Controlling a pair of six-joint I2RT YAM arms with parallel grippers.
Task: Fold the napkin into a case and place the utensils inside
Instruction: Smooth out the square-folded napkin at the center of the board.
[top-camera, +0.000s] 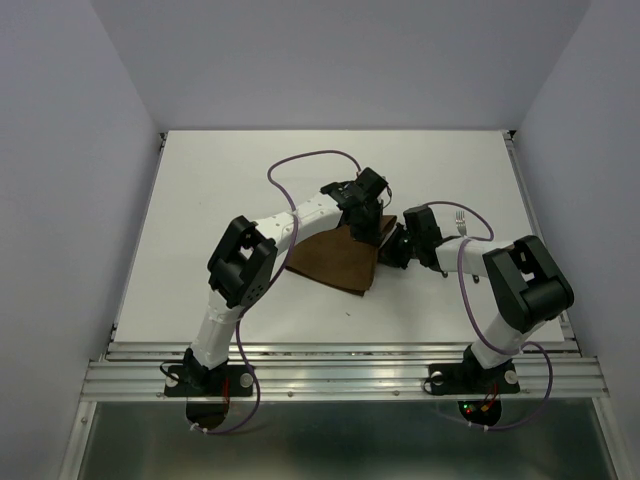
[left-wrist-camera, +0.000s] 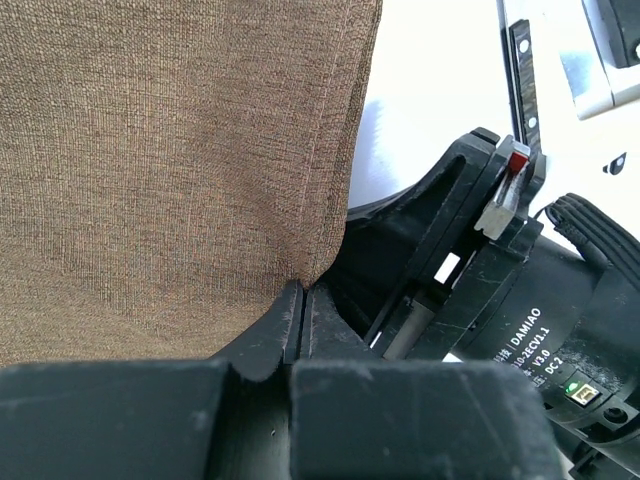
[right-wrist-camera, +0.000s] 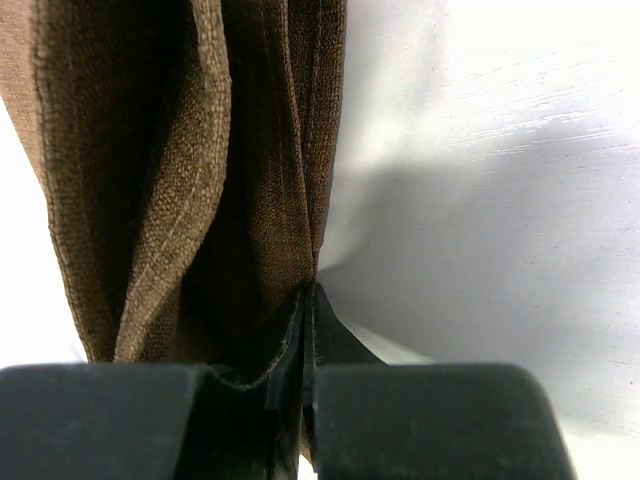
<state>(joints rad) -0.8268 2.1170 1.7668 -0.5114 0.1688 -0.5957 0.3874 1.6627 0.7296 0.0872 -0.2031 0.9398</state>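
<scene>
The dark brown napkin (top-camera: 335, 262) lies partly folded at the table's middle. My left gripper (top-camera: 368, 228) is shut on its far right corner; in the left wrist view the jaws (left-wrist-camera: 300, 290) pinch the cloth's edge (left-wrist-camera: 180, 160). My right gripper (top-camera: 388, 250) is shut on the right edge just below; in the right wrist view the jaws (right-wrist-camera: 308, 290) pinch hanging folds of cloth (right-wrist-camera: 200, 150). A silver fork (top-camera: 461, 222) lies on the table behind the right arm. The knife is hidden.
The white table (top-camera: 220, 180) is walled on three sides by pale panels. The two wrists sit close together over the napkin's right side; the right arm's wrist (left-wrist-camera: 500, 300) fills the left wrist view's right half. An aluminium rail (top-camera: 340, 375) runs along the near edge.
</scene>
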